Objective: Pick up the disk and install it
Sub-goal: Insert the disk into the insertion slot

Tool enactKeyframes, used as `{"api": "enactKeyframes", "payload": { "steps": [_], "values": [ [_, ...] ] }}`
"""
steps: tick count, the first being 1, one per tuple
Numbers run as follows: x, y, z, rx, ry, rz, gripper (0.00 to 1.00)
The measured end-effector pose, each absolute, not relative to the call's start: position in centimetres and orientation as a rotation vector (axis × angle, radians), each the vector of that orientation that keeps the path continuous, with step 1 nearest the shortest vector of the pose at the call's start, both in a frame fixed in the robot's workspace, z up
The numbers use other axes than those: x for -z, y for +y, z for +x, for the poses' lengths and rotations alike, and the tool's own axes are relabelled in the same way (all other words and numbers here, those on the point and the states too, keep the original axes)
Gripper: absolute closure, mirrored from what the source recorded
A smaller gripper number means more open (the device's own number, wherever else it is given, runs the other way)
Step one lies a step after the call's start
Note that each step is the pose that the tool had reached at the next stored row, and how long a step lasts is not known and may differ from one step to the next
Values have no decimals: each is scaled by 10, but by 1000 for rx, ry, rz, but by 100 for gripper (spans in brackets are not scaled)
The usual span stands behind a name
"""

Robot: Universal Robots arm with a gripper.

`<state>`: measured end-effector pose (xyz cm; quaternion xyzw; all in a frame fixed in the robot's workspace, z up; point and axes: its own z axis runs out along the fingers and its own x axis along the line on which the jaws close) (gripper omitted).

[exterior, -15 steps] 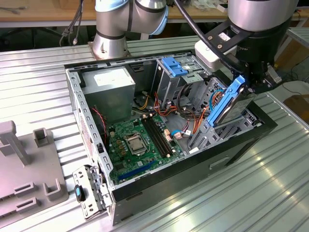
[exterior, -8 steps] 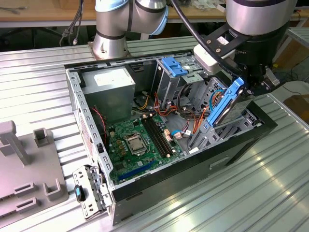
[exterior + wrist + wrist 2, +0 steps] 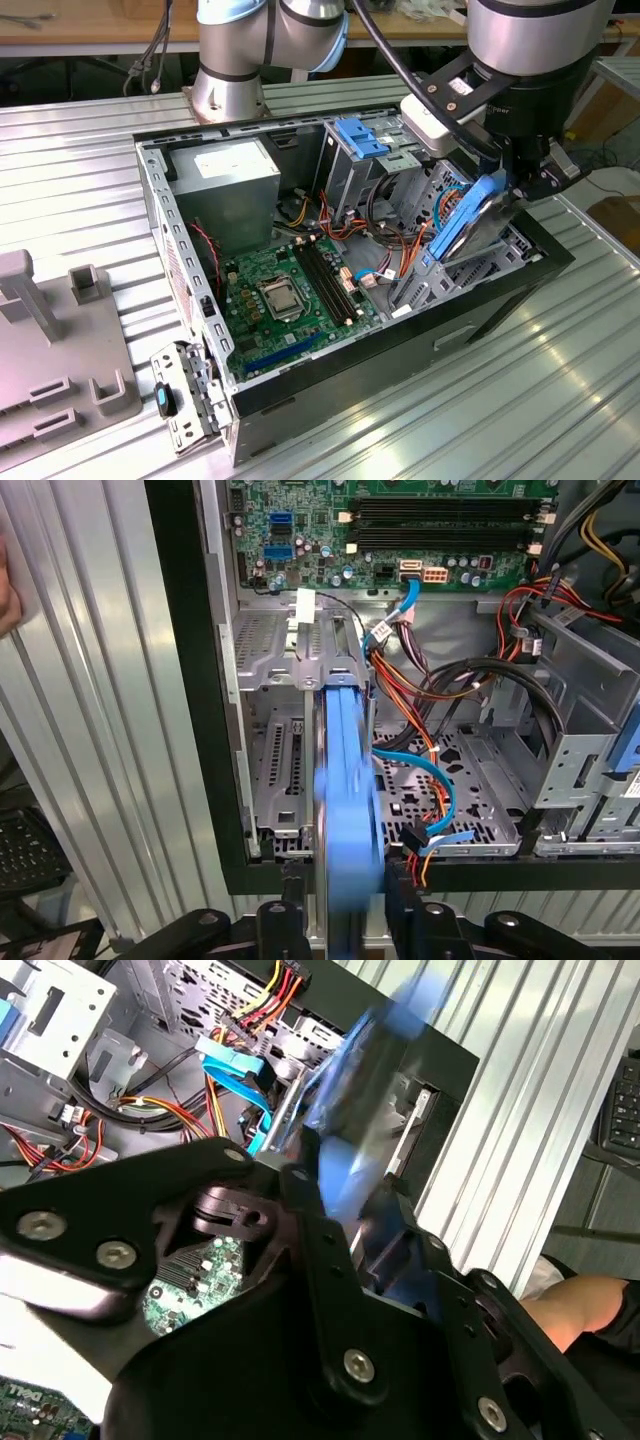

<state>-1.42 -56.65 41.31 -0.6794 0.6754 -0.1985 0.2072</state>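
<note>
Closest to you, your gripper (image 3: 345,905) is clamped on the disk (image 3: 345,800). In the first wrist view one dark finger (image 3: 275,915) stands on each side of the blue carrier and presses its flat faces, so the jaws are narrow and loaded, not free.

The disk sits edge-on in that grip, with its long axis running straight away from the gripper. In the exterior view it hangs tilted: the upper end is in the fingers and the lower end dips into the open computer case (image 3: 400,350) at its front corner.

Just beyond the disk's far end is the grey drive cage (image 3: 270,680). The disk's edge lines up with the cage's open bay. You cannot tell from these views whether the lower end touches the metal or hangs just clear of it.

Orange and blue cables (image 3: 420,710) lie just beside the disk, on the side away from the case's front wall. Farther in is the motherboard (image 3: 400,540).

In the second wrist view a person's hand (image 3: 575,1305) rests outside the case, well apart from the disk.
</note>
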Motion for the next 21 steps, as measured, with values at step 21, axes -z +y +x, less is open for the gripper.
{"api": "enactKeyframes", "payload": {
  "steps": [21],
  "values": [
    [-412, -562, 25, 401, 1987, -1994, 89]
  ]
}}
